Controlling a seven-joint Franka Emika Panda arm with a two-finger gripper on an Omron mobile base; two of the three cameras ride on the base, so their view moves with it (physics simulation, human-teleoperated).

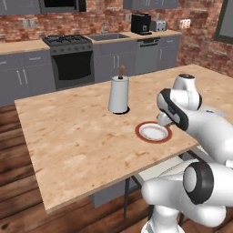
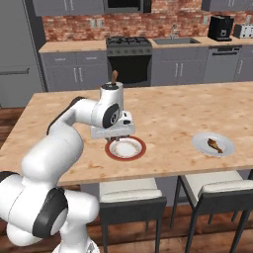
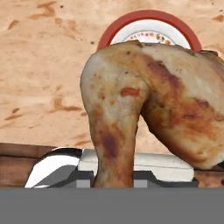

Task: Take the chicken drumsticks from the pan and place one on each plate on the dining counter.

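my gripper [image 2: 120, 139] is clamped on a drumstick [image 3: 148, 109], pinched at the thin bone end with the meaty bulb hanging ahead of the fingers; it looks light, firm and probably greasy, so it could swivel. the red-rimmed plate [image 2: 140, 153] lies just below me. further right, the pale plate [image 2: 225, 150] already carries the other drumstick [image 2: 214, 144].

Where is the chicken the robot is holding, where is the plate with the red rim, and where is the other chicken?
held drumstick [image 3: 144, 100], hand view, on its meaty middle.
red-rimmed plate [image 2: 141, 147], right base view, on its red rim.
other drumstick [image 2: 214, 144], right base view, on the meat, lying on the pale plate.
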